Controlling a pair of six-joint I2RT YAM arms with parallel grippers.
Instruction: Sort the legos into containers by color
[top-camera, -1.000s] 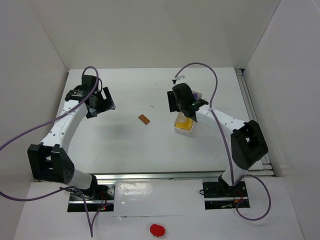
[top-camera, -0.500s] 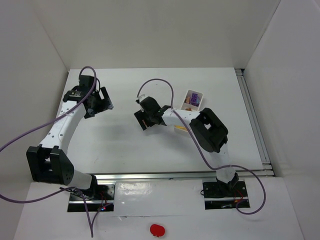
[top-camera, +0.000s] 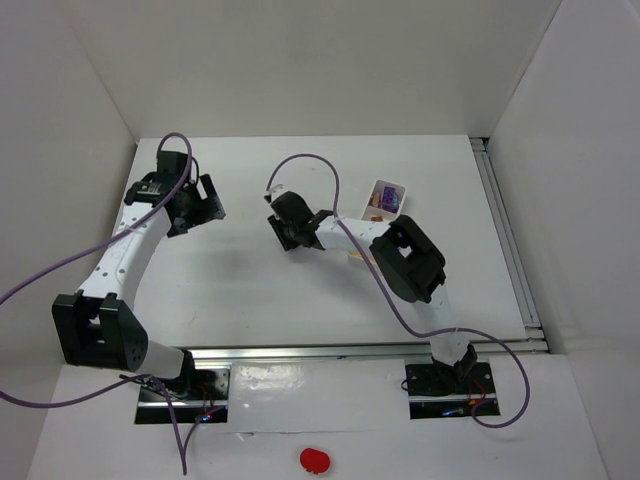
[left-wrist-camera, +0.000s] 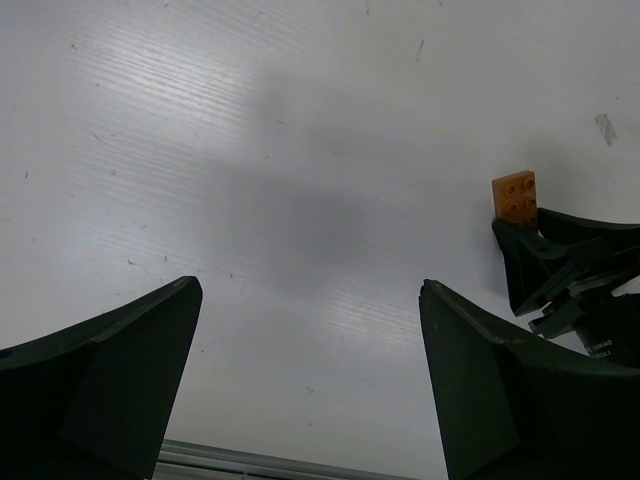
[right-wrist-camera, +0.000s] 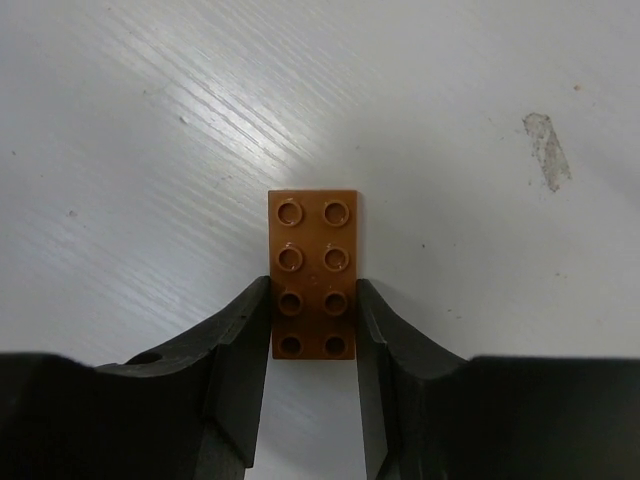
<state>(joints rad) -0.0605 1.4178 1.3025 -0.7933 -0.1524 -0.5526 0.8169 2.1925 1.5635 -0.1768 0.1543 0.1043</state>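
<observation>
Top view, left arm: reaches to the far left of the counter (top-camera: 250, 290). The left gripper (top-camera: 205, 205) hangs over bare surface, well apart from everything else.
Top view, right arm: folded across toward the centre. The right gripper (top-camera: 286, 236) is low at the counter, left of the white tray (top-camera: 400, 188).
Top view, white tray: lies right of centre on a diagonal. Its far compartment holds purple legos (top-camera: 389, 201); the nearer part is mostly hidden under the right arm.
Top view, orange-brown lego: not seen, covered by the right gripper.
Left wrist view, fingers (left-wrist-camera: 130, 350): spread wide, nothing between them, bare counter beneath.
Left wrist view, orange-brown lego (left-wrist-camera: 515, 196): flat on the counter at right, studs up, with the right gripper's dark fingers at its near end.
Right wrist view, orange-brown lego (right-wrist-camera: 312, 270): flat, studs up, two rows of four, long axis running away from the camera.
Right wrist view, fingers (right-wrist-camera: 243, 335): clenched on the lego's near half, one against each long side; the far half sticks out free.
Right wrist view, lift: cannot tell whether the lego is off the counter.
</observation>
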